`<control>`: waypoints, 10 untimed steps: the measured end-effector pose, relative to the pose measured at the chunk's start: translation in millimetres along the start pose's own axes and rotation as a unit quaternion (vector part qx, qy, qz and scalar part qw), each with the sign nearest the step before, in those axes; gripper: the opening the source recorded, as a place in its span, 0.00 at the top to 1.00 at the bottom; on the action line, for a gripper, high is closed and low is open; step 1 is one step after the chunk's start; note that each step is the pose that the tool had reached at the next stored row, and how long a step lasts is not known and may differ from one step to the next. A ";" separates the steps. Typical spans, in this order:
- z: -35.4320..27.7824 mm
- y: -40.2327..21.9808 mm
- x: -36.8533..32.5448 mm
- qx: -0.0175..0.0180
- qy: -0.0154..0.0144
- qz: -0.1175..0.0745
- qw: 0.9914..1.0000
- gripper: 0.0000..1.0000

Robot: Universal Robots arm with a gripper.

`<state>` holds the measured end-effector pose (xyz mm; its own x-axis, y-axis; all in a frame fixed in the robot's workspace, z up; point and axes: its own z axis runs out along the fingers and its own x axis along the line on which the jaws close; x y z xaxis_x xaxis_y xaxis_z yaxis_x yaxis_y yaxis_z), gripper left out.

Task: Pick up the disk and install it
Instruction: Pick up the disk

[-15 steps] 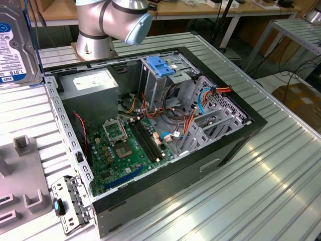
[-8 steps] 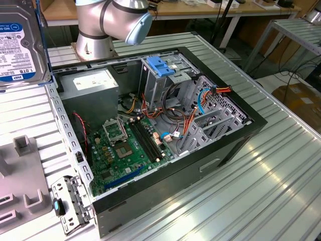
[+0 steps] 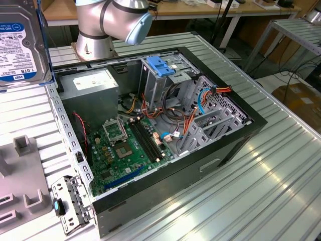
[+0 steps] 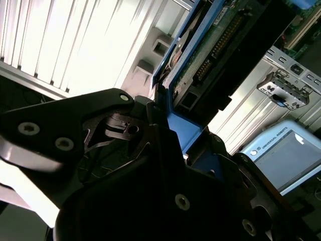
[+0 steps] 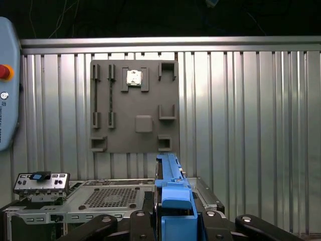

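The open case (image 3: 165, 197) holds a motherboard (image 3: 125, 150) and a drive cage (image 3: 161, 75). The first wrist view shows the gripper (image 5: 173, 223) clamping the disk (image 5: 169, 175); the exterior view, its label.

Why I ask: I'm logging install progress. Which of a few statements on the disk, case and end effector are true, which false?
1. The end effector grips the disk at its blue rail. True.
2. The disk sits in the drive cage. False: it is held clear of the cage.
3. The computer case lies open, motherboard showing. True.
4. The disk lies on the grey fixture plate. False: it is held off the plate.
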<state>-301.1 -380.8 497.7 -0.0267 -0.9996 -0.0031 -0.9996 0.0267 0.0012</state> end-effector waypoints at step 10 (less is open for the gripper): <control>0.1 -1.5 0.0 0.000 0.000 0.000 1.000 0.63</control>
<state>-299.7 -380.8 497.6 -0.0267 -0.9996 -0.0032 -0.9996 0.0267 0.0011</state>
